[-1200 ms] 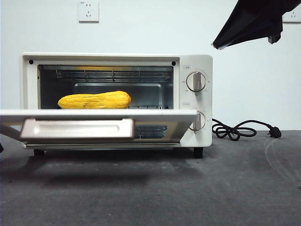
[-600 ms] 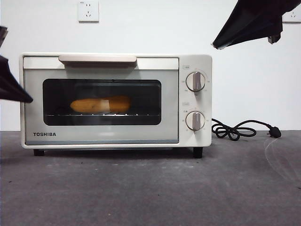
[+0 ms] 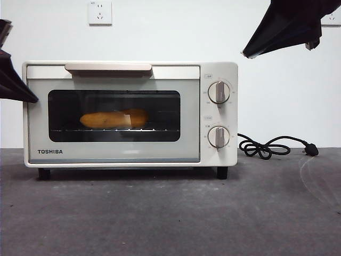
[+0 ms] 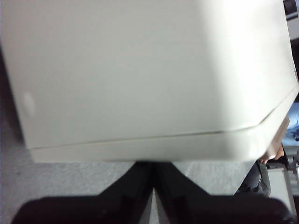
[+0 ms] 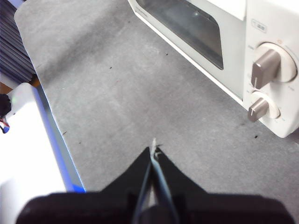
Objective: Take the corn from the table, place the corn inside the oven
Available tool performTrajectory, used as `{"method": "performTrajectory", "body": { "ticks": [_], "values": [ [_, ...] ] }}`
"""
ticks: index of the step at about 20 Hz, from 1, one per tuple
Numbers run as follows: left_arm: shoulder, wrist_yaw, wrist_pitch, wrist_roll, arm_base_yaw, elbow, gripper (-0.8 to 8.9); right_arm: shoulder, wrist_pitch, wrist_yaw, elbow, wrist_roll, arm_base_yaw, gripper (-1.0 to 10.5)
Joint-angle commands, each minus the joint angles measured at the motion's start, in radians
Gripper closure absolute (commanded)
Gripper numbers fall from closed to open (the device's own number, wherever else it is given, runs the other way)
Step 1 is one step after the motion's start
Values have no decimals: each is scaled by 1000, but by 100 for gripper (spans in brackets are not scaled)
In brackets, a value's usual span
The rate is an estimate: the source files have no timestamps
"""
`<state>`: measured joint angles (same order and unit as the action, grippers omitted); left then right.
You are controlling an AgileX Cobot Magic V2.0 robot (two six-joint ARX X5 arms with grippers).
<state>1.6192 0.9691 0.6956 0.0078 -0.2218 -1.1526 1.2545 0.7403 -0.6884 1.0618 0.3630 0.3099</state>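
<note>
- Your left claw (image 3: 16, 88) sits at the oven's (image 3: 128, 114) side wall, its dark tip touching or just short of the upper front corner; your wrist view shows the jaws pressed together with nothing between them, the cream wall (image 4: 140, 74) filling almost all the room ahead.
- Your right claw (image 3: 282, 29) hangs high, above and beyond the knob end of the oven, well apart from it; its jaws meet at the tips (image 5: 153, 154), empty, over bare table (image 5: 117, 93).
- The corn (image 3: 113, 119) lies on the rack inside the oven, behind the dark glass, lengthwise, about midway along the window.
- The door is closed, handle (image 3: 108, 67) along its top edge.
- Two knobs (image 3: 219, 92) stack on the panel at the right claw's end; they show close ahead of that claw in its wrist view.
- A black cord (image 3: 272, 146) lies coiled on the table below the right claw, behind the oven's corner, plug end farthest out.
- A wall socket (image 3: 100, 12) sits above the oven.
- Below the right claw and in front of the oven the table (image 3: 170, 213) is open; in the right wrist view its edge (image 5: 51, 121) runs close beside that claw, with a white and blue object (image 5: 28, 140) just past it.
</note>
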Motion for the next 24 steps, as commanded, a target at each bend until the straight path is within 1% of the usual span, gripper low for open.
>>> {"method": "performTrajectory", "body": {
  "ticks": [1, 4, 8, 11, 14, 15, 17, 19, 21, 24],
  "values": [
    [0, -2, -21, -4, -18, -8, 822, 5, 0, -2, -12, -3, 2, 958],
    [-9, 2, 35, 7, -21, -8, 822, 5, 0, -2, -12, -3, 2, 958],
    [-85, 6, 113, 95, 21, -8, 821, 5, -3, -2, -12, -3, 2, 958],
    [-217, 6, 149, 128, 53, -8, 821, 5, -10, -2, -12, -3, 2, 958],
    [-399, -2, 196, 133, 88, -8, 821, 5, -13, -2, -12, -3, 2, 958],
    [-460, -24, 212, 133, 99, -8, 821, 5, -17, -1, -12, -3, 2, 958],
    [-593, -135, 260, 130, 129, -8, 821, 5, -29, 0, -12, -5, 2, 958],
    [-700, -213, 335, 131, 170, -8, 821, 5, -39, 0, -12, -4, 2, 958],
    [-784, -257, 388, 131, 208, -8, 821, 5, -38, 0, -12, -4, 2, 958],
    [-857, -317, 396, 114, 220, -8, 821, 5, -38, 0, -12, -4, 3, 958]
  ]
}}
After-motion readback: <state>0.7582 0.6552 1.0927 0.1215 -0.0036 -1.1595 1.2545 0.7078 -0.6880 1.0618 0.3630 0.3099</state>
